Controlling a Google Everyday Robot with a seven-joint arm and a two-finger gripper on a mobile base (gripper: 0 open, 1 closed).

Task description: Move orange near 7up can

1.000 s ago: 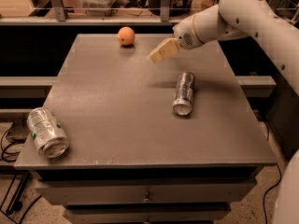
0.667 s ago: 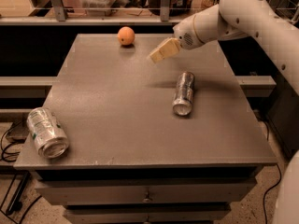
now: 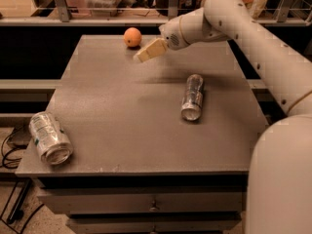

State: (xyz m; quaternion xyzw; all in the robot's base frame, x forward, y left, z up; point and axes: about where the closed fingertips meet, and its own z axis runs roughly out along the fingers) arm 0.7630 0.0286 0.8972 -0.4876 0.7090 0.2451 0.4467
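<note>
The orange (image 3: 132, 37) lies at the desk's (image 3: 122, 106) far edge, the tool (image 3: 146, 52) just right of it. The 7up can (image 3: 49, 137) lies front left; the slimmer can (image 3: 192, 97) right of centre.

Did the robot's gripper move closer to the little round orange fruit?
Yes. The gripper slid left toward the small round orange at the far edge of the grey table, narrowing the gap.
</note>
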